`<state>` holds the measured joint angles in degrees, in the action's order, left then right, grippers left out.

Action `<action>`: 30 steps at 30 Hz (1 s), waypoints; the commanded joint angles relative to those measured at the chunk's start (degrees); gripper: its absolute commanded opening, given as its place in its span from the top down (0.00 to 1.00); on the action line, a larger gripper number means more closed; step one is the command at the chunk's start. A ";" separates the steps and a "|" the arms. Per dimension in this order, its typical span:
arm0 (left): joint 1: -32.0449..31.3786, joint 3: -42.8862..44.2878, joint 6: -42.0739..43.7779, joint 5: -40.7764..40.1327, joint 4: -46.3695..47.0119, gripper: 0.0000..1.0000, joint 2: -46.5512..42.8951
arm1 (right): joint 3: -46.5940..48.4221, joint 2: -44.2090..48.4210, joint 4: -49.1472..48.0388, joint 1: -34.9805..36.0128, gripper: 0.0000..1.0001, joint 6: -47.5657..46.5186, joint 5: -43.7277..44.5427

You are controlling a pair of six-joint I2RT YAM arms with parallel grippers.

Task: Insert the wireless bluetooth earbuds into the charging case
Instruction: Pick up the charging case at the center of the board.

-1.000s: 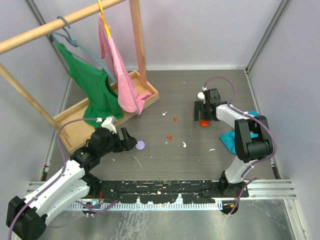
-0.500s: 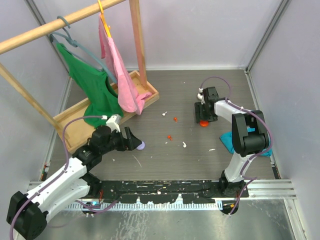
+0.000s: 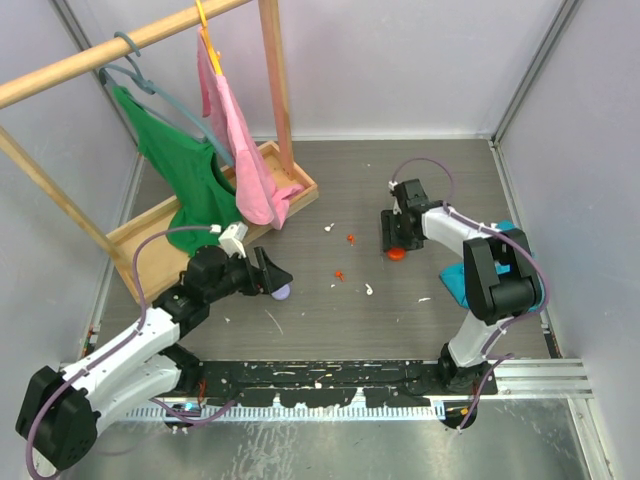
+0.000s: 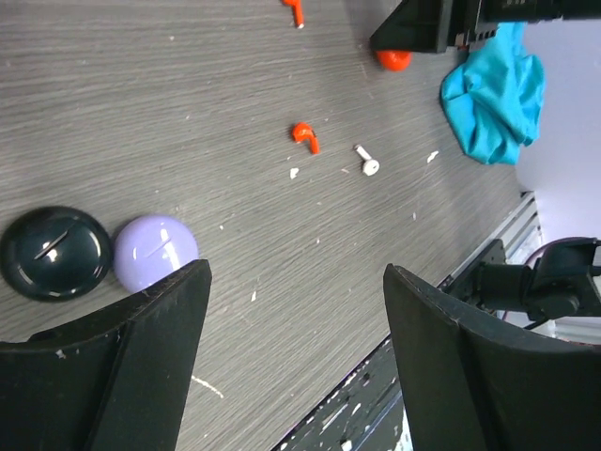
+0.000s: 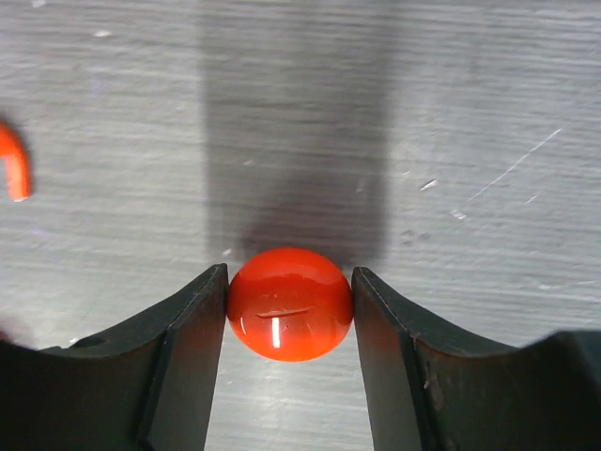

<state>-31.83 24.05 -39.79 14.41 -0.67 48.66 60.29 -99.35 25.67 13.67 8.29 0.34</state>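
Observation:
A red round charging case (image 5: pixel 289 303) lies on the table with my right gripper (image 5: pixel 289 282) shut on it, one finger against each side; from above it shows at the red case (image 3: pixel 397 252). My left gripper (image 4: pixel 296 282) hangs open over bare table, nothing between its fingers. A lilac case (image 4: pixel 155 252) and a black case (image 4: pixel 54 252) lie just beside its left finger. Loose earbuds lie mid-table: a red earbud (image 4: pixel 305 135), a second red earbud (image 3: pixel 351 238), a white earbud (image 4: pixel 365 161) and another white earbud (image 3: pixel 328 229).
A wooden clothes rack (image 3: pixel 276 90) on a tray base (image 3: pixel 150 250) carries a green shirt (image 3: pixel 190 180) and a pink garment (image 3: pixel 245 150) at the back left. A teal cloth (image 3: pixel 460 280) lies beneath the right arm. Grey walls enclose the table.
The right gripper has closed in on the red case and shifted slightly left and nearer with it. The left arm has reached right, over the lilac case, its jaws narrowing a little.

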 commanded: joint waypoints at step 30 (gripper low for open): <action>-13.52 1.02 3.47 -15.70 29.89 0.27 6.69 | -14.43 35.58 -27.72 27.03 0.54 27.69 11.60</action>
<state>-43.66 22.96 -40.42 2.37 22.65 54.19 46.15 -66.04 5.32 38.74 32.34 9.13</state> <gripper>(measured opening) 0.730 0.579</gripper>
